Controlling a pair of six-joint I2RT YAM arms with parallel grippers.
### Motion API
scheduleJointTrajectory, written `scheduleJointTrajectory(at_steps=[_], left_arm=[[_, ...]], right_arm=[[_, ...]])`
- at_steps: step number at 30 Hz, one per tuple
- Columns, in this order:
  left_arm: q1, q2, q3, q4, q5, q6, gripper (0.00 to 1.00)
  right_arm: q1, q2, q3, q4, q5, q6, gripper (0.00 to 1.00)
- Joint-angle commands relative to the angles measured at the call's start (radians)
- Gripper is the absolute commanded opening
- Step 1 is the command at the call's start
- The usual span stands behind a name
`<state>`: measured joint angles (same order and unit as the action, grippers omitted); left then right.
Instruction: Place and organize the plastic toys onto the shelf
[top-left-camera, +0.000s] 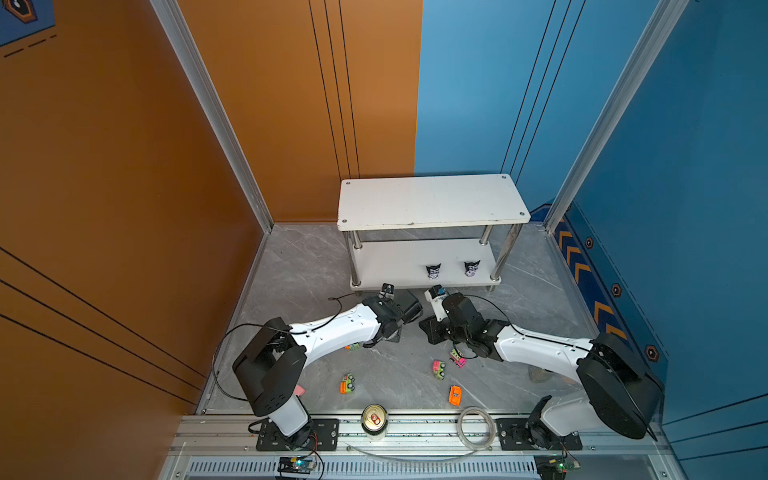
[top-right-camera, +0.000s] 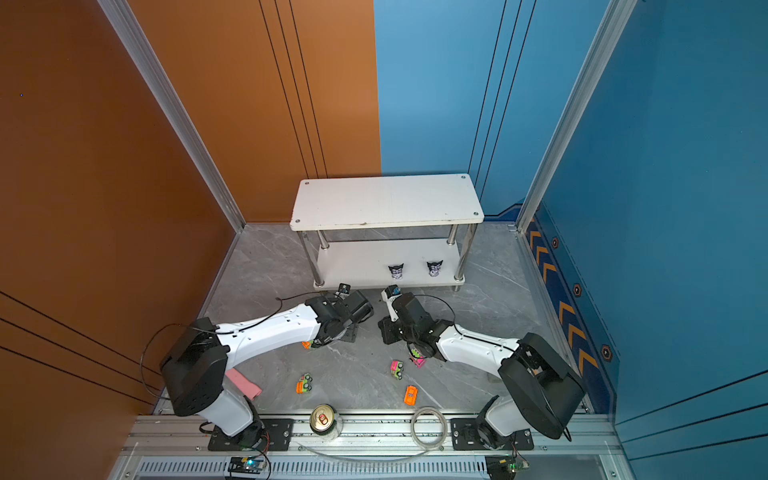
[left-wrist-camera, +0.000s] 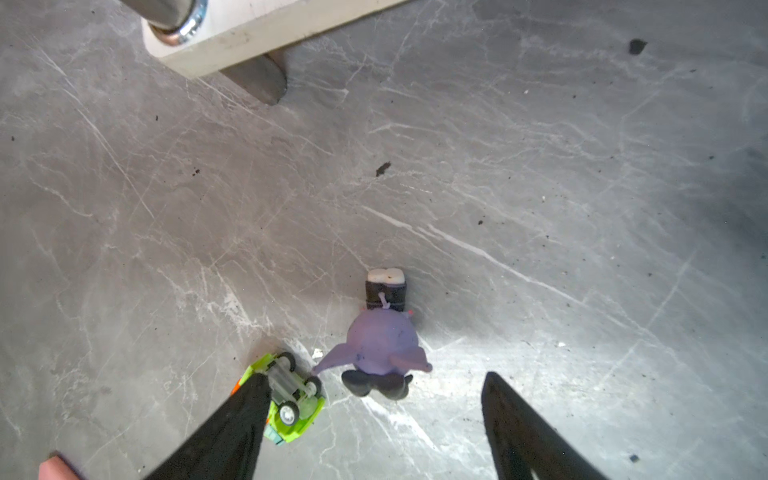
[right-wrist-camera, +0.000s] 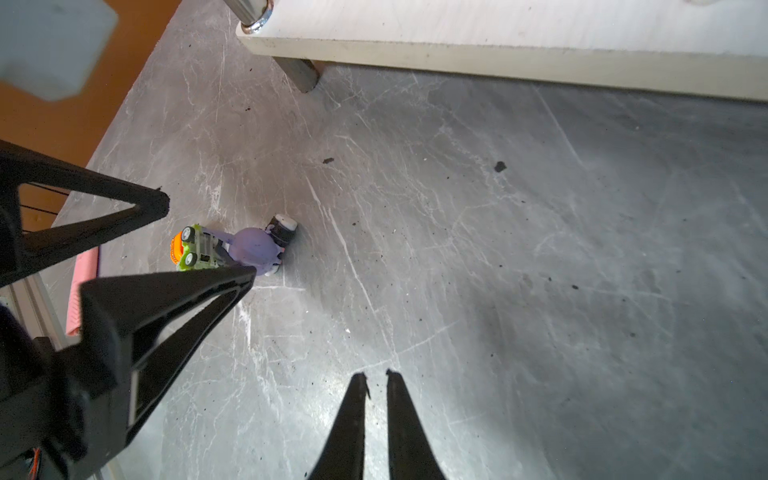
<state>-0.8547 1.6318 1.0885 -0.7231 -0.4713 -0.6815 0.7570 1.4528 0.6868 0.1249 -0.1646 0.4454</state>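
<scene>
The white shelf (top-left-camera: 432, 199) (top-right-camera: 386, 199) stands at the back, with two black-eared figurines (top-left-camera: 433, 271) (top-left-camera: 471, 268) on its lower tier. A third figurine (left-wrist-camera: 382, 340) (right-wrist-camera: 253, 249) lies on the floor, back up. My left gripper (left-wrist-camera: 374, 375) hangs open over it, one finger on each side. An upturned green car (left-wrist-camera: 291, 399) (right-wrist-camera: 189, 247) lies below one left finger. My right gripper (right-wrist-camera: 375, 372) is shut to a thin slit with nothing in it, over bare floor nearby. More cars lie in front: orange-green (top-left-camera: 347, 384), two pink (top-left-camera: 438, 369) (top-left-camera: 458, 358), orange (top-left-camera: 455, 395).
A gold-topped can (top-left-camera: 374, 419) and a clear tape ring (top-left-camera: 476, 428) sit on the front rail. A pink strip (top-right-camera: 245, 384) lies by the left arm's base. The shelf's chrome foot (left-wrist-camera: 257, 79) stands just beyond the fallen figurine.
</scene>
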Motion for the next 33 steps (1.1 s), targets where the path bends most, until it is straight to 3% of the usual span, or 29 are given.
scheduleJointTrajectory(at_steps=[1,14,27,33], left_arm=[[0.017,0.013,-0.03,0.06,0.065,0.003,0.83],[0.091,0.005,-0.124,0.189,0.177,0.026,0.82],[0.082,-0.023,-0.083,0.188,0.195,0.041,0.82],[0.064,0.018,0.024,0.156,0.201,0.065,0.81]], right_arm=[[-0.008,-0.003,-0.01,0.001,-0.021,0.011,0.14],[-0.012,0.033,-0.003,0.004,-0.03,0.018,0.15],[-0.016,0.07,0.007,0.007,-0.041,0.022,0.16],[-0.016,0.059,0.004,0.004,-0.041,0.022,0.16]])
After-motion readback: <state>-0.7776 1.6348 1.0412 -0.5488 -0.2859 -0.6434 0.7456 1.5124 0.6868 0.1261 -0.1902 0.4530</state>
